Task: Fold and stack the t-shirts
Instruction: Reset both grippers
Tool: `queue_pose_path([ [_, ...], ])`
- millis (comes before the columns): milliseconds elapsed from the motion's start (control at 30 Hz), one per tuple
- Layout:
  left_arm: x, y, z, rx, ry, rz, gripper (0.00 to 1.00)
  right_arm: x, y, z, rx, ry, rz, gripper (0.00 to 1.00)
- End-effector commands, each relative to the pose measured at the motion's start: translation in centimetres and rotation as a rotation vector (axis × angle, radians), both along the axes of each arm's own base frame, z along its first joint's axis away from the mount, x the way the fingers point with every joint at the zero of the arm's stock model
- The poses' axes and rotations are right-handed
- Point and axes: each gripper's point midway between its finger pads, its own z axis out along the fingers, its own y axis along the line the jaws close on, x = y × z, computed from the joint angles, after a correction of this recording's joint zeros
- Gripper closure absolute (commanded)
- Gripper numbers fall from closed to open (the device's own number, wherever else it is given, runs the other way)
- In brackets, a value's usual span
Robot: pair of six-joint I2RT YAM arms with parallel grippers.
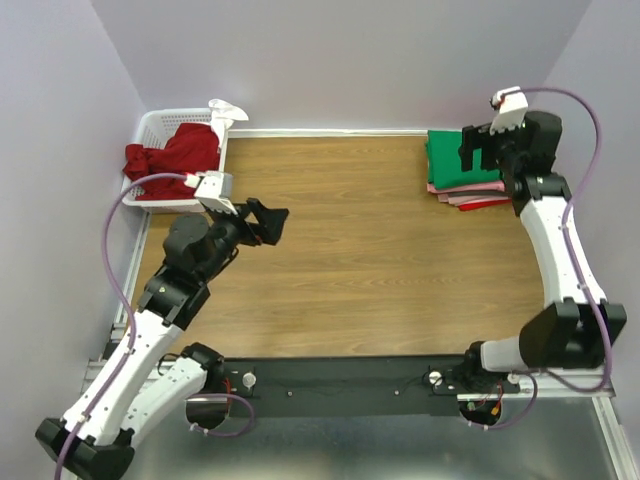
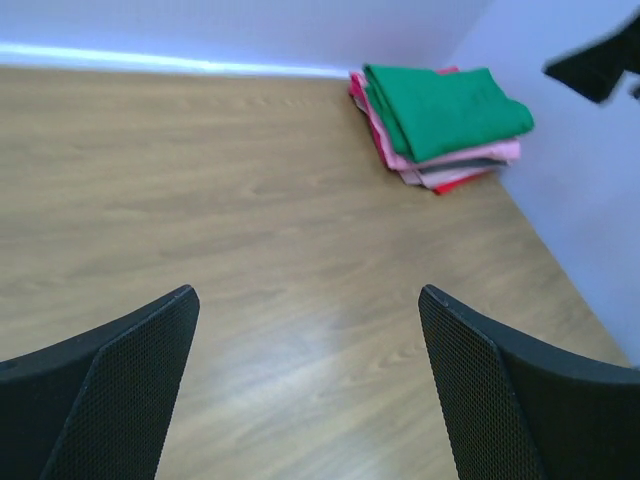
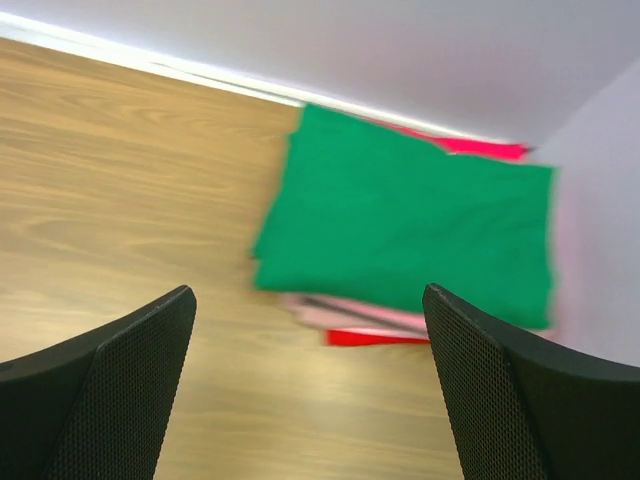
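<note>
A folded stack of t-shirts lies in the back right corner, a bright green shirt (image 1: 452, 160) on top and pink and red layers (image 1: 468, 196) under it. My right gripper (image 1: 481, 150) hovers above that stack, open and holding nothing; its wrist view shows the green shirt (image 3: 410, 230) past the spread jaws (image 3: 308, 292), with pink edges (image 3: 345, 314) and a red edge (image 3: 375, 338) below it. A dark red shirt (image 1: 176, 158) lies crumpled in the basket. My left gripper (image 1: 272, 224) hangs open over bare wood at centre left, empty (image 2: 308, 295), facing the stack (image 2: 445, 110).
The white slotted basket (image 1: 158, 124) stands in the back left corner, against the walls. Lilac walls close off the wooden table (image 1: 350, 260) at the back and on both sides. In the left wrist view, the right gripper (image 2: 600, 62) shows as a dark shape near the right wall.
</note>
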Motion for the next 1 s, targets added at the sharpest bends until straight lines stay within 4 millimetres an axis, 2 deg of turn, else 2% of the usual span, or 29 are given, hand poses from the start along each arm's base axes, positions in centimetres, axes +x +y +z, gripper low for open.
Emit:
queue_pose_path([
  [0,1.4,3.7,0.8,0.148,-0.051,0.074,0.02,-4.6,4.2,-2.8,0.272,0.088,0.093,0.00],
  [33,1.7,4.4,0.8,0.168,-0.060,0.085,0.02,-5.3,4.0,-2.6,0.315,0.081,0.049,0.00],
  [67,2.7,6.4,0.5,0.195,-0.056,0.135,0.02,-6.6,2.9,-2.4,0.346,0.053,-0.055,0.00],
  [100,3.1,7.3,0.2,0.209,-0.053,0.150,0.02,-7.2,2.1,-2.3,0.352,0.037,-0.108,0.00],
  [133,3.5,8.0,-0.1,0.216,-0.046,0.151,0.02,-7.6,0.5,-2.3,0.339,0.009,-0.207,0.00],
  [167,4.3,10.2,-0.3,0.228,-0.039,0.211,0.02,-8.2,-0.1,-2.1,0.340,-0.009,-0.247,0.00],
  [200,5.0,10.9,-0.6,0.230,-0.026,0.230,0.02,-9.1,-1.0,-1.4,0.337,-0.046,-0.298,0.00],
  [233,5.3,11.5,-0.4,0.231,-0.031,0.247,0.02,-9.7,-1.7,-2.5,0.352,-0.043,-0.360,0.00],
  [267,5.6,12.3,-0.3,0.239,-0.032,0.285,0.02,-10.3,-3.2,-2.5,0.332,-0.066,-0.445,0.00],
  [333,5.6,13.2,0.3,0.264,-0.066,0.328,0.02,-11.4,-4.3,-2.2,0.337,-0.103,-0.515,0.00],
  [367,5.6,13.8,0.4,0.278,-0.075,0.359,0.02,-11.9,-5.0,-3.1,0.320,-0.097,-0.558,0.00],
  [433,4.9,14.3,0.5,0.295,-0.100,0.387,0.02,-12.6,-4.8,-2.8,0.317,-0.118,-0.541,0.00],
  [467,4.6,14.5,-0.3,0.297,-0.091,0.399,0.02,-12.9,-4.6,-3.7,0.319,-0.106,-0.531,0.00],
  [500,4.1,14.5,0.2,0.291,-0.124,0.401,0.02,-13.1,-4.4,-3.7,0.321,-0.112,-0.522,0.00],
  [600,3.4,14.6,-0.4,0.290,-0.136,0.409,0.02,-13.3,-4.2,-4.4,0.305,-0.099,-0.496,0.00],
  [833,3.1,14.1,-0.4,0.284,-0.156,0.386,0.02,-13.2,-4.9,-4.1,0.229,-0.098,-0.500,0.00],
  [967,3.0,13.8,-0.5,0.283,-0.162,0.371,0.02,-13.0,-4.1,-4.5,0.180,-0.074,-0.418,0.00],
])
